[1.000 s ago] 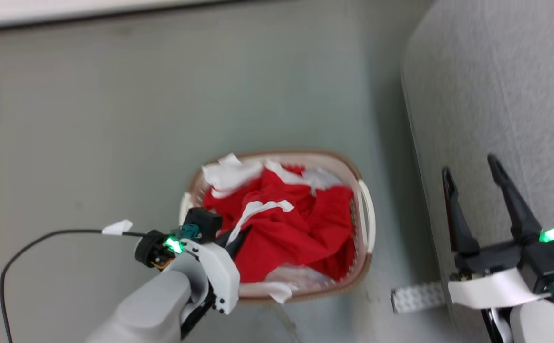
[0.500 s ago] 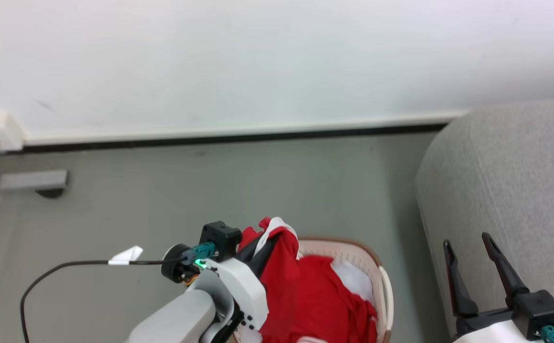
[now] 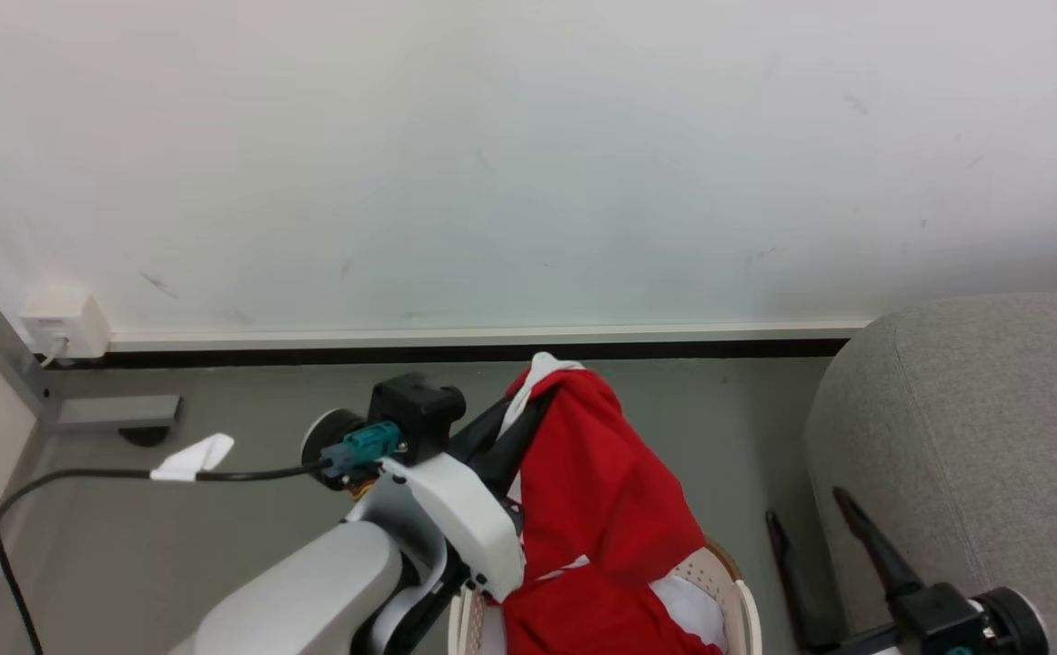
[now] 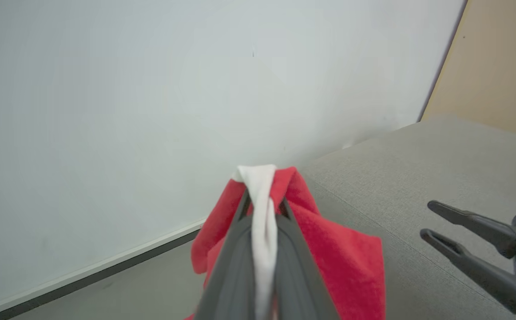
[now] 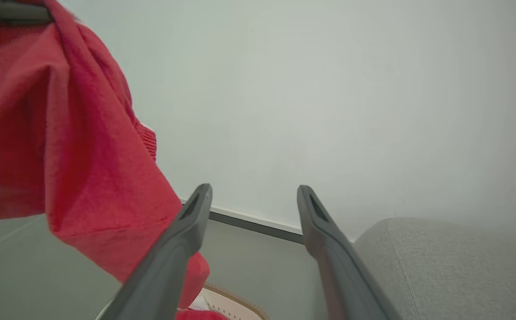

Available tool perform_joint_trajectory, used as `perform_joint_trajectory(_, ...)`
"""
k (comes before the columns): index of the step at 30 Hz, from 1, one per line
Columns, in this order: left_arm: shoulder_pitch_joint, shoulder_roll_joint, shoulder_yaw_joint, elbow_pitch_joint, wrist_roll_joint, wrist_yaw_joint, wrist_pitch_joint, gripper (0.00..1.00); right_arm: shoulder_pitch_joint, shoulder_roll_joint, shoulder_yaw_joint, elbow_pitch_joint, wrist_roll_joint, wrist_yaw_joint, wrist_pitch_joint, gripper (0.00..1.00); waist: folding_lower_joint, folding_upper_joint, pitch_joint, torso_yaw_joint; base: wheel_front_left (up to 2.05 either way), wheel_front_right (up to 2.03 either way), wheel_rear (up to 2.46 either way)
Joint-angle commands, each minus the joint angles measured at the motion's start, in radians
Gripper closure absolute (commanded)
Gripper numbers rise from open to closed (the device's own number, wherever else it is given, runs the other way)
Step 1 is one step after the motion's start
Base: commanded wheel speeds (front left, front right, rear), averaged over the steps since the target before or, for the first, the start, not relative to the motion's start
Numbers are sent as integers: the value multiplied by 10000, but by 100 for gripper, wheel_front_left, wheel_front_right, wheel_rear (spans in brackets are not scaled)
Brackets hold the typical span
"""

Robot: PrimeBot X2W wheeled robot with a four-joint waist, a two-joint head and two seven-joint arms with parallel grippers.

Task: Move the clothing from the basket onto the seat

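Much of the oval cream-white perforated plastic basket point(image 3: 739, 611) is cut off by the bottom edge of the head view and covered by fabric; a short stretch of its brown rim is seen. The left tool point(image 3: 528, 393) is closed tight on the soft red garment with white trim point(image 3: 597, 482), with a white strip pinched between its dark fingers. The garment is held up above the basket, and its red folds are draped downward, with the lower end reaching into the basket. Its full shape cannot be made out. The right tool point(image 3: 804, 506) is spread wide, with nothing gripped. It is seen just beside the large grey upholstered sofa point(image 3: 974, 437), and its base is cut off at the frame edge.
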Motion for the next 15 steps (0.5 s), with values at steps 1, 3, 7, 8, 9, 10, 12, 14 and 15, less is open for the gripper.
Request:
perform_joint_trajectory(1, -119, 174, 85, -296, 144, 114, 86, 100, -89, -29, 278, 76, -77, -21, 4, 0, 3, -1, -30, -32, 0, 0, 0)
perform_joint_trajectory(3, -137, 298, 87, -677, 158, 254, 235, 100, -229, -29, 715, 207, -204, -21, 4, 0, 3, -1, -59, -63, 0, 0, 0)
perform_joint_trajectory(7, -164, 452, 88, -1279, 184, 434, 470, 100, -520, -51, 1584, 499, -280, -21, 4, 0, 3, -1, -107, -107, 0, 0, 0)
perform_joint_trajectory(8, -152, 480, 79, -1392, 188, 459, 493, 100, -645, -122, 1814, 570, -235, -21, 4, 0, 3, -1, -115, -111, 0, 0, 0)
perform_joint_trajectory(9, -132, 501, 79, -1484, 190, 514, 539, 100, -774, -202, 2022, 631, -165, -21, 4, 0, 3, -1, -121, -114, 0, 0, 0)
perform_joint_trajectory(10, -110, 517, 68, -1564, 190, 536, 570, 100, -906, -277, 2285, 693, -72, -21, 4, 0, 3, -1, -127, -115, 0, 0, 0)
perform_joint_trajectory(12, -75, 531, 39, -1671, 189, 559, 614, 100, -1179, -416, 2759, 843, 196, -21, 15, 0, 3, -1, -133, -117, 0, 0, 0)
perform_joint_trajectory(14, -51, 541, -11, -1744, 214, 576, 665, 100, -1539, -643, 3157, 960, 366, -21, 59, 0, 3, -1, -136, -113, 0, 0, 0)
perform_joint_trajectory(15, -44, 531, -45, -1773, 229, 565, 683, 100, -1717, -732, 3352, 1010, 454, -21, 84, 0, 3, -1, -134, -104, 0, 0, 0)
